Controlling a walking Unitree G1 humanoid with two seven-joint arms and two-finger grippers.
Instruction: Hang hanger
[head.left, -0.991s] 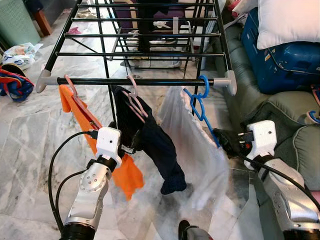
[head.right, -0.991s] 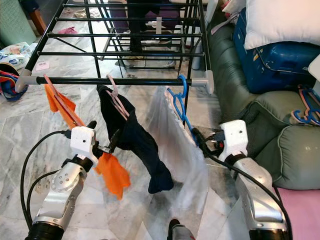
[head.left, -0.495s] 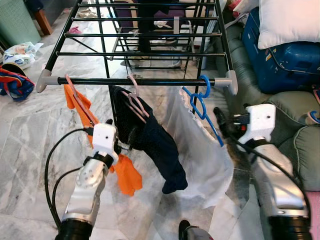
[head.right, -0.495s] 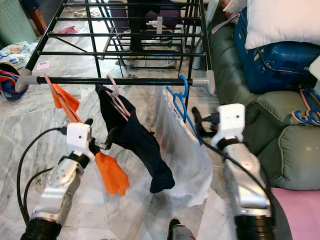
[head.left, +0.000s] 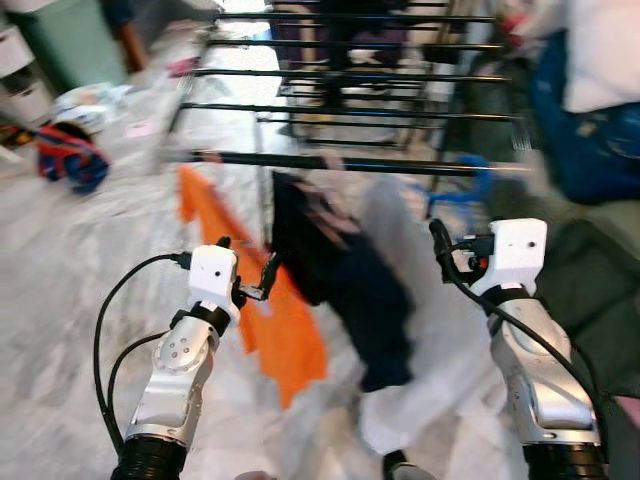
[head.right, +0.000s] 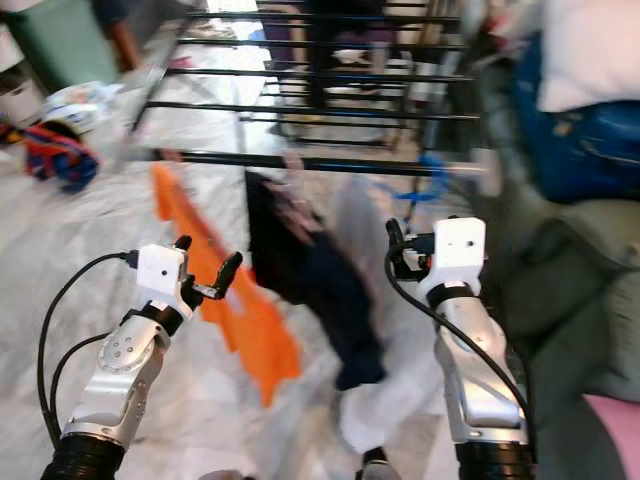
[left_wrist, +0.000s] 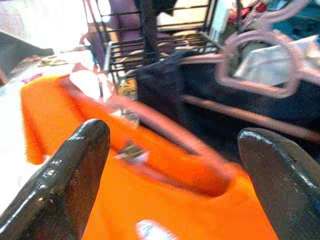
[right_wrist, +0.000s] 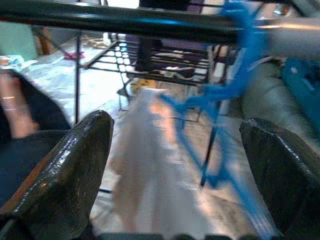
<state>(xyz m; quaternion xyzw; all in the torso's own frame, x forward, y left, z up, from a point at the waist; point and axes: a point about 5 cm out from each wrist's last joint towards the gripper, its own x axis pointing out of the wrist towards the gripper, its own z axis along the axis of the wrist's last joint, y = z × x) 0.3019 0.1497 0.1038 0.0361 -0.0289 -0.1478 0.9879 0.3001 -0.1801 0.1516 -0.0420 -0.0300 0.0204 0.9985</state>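
The head views are blurred. A black drying rack's front rail (head.left: 340, 162) carries an orange garment (head.left: 270, 320) on a pink hanger, a dark navy garment (head.left: 350, 270) on a second pink hanger (left_wrist: 260, 65), and a white garment (right_wrist: 150, 165) on a blue hanger (right_wrist: 220, 95). My left gripper (head.left: 246, 260) stands open just in front of the orange garment (left_wrist: 150, 200), with nothing between its fingers. My right gripper (head.left: 445, 255) is open too, a short way below and before the blue hanger, apart from it.
A green sofa with a blue suitcase (head.left: 600, 110) and a white pillow stands at the right. A pile of clothes (head.left: 65, 160) and a green bin (head.left: 70, 40) lie at the far left on the marble floor.
The whole picture has shifted right and blurred, so the camera moved. My right gripper has come away from the blue hanger's lower end. The left gripper stays by the orange garment.
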